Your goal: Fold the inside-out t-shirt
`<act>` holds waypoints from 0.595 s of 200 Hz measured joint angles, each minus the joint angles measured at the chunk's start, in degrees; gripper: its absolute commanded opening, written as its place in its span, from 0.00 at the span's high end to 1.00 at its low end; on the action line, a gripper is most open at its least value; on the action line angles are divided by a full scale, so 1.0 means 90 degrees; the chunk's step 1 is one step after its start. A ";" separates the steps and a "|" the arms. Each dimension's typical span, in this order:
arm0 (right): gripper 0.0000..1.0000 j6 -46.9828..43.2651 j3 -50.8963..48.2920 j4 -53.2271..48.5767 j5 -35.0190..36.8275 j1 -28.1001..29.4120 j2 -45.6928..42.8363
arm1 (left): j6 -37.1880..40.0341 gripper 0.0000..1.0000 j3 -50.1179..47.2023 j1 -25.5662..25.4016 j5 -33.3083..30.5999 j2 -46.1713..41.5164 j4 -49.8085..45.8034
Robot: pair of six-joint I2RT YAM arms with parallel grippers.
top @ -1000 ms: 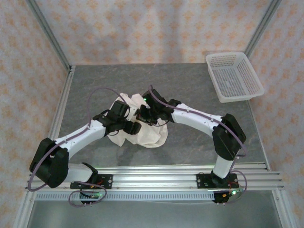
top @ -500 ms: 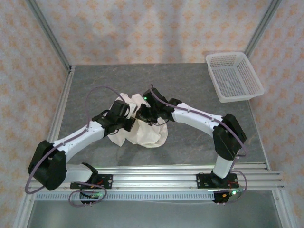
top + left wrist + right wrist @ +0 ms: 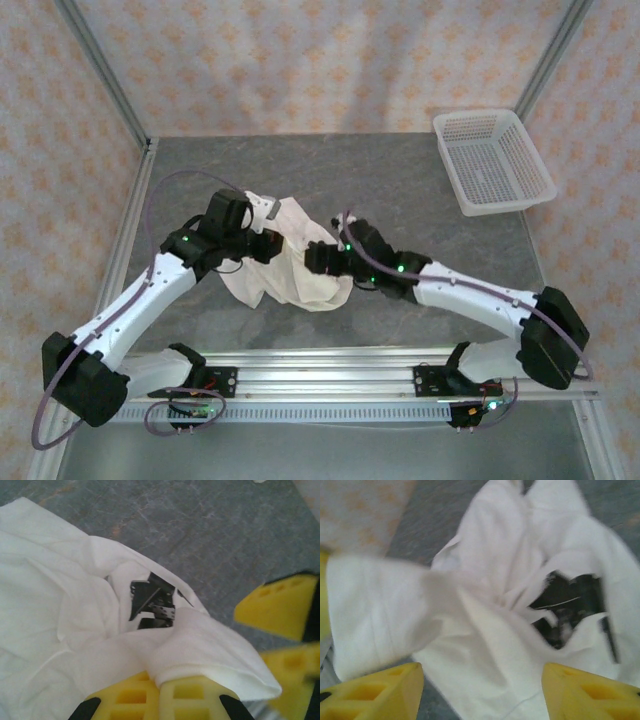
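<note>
Cream cotton, the inside-out t-shirt lies crumpled on the grey table, well apart from the white mesh basket, nearer me and to its left. My left hand, on the shirt's side away from the basket, is clamped on a fold of cloth. My right hand, on the basket's side, has its yellow fingers spread wide, with cloth bunched before them.
</note>
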 measured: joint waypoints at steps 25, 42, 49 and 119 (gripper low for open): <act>0.32 -0.0704 -0.0131 0.0957 0.0391 0.0738 0.0389 | -0.0114 1.00 0.0520 0.0090 0.0187 -0.0005 -0.0695; 0.43 -0.1105 0.0095 0.1251 0.1105 0.1037 0.0918 | -0.0158 1.00 0.0758 0.0129 0.0277 -0.0007 -0.0981; 0.54 -0.1207 0.0185 0.1299 0.1484 0.1095 0.1093 | -0.0160 1.00 0.0823 0.0146 0.0340 -0.0010 -0.1081; 0.99 -0.2101 -0.0947 0.1598 0.1661 0.1039 0.0340 | -0.0289 1.00 0.0556 0.0848 0.0809 0.0010 -0.1341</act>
